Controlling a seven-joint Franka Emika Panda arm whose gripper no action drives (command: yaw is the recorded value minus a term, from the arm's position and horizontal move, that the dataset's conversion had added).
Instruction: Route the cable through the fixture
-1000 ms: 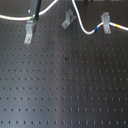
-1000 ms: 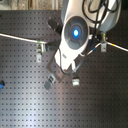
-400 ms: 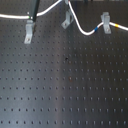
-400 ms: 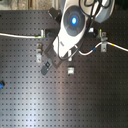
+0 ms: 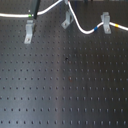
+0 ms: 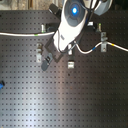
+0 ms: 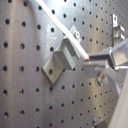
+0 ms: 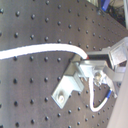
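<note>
Pincer (image 7: 90, 59): closed on cable (image 7: 55, 22) | fingertips: blurred | cable ends: cut off in both exterior views

We see a lab or robotics test bench. The tabletop (image 5: 65, 85) is a black optical breadboard with a regular grid of threaded holes, as in both exterior views. Small metal clip fixtures (image 5: 29, 33) are bolted to it, and a white robot arm (image 6: 72, 22) with a glowing blue light hangs above.
</note>
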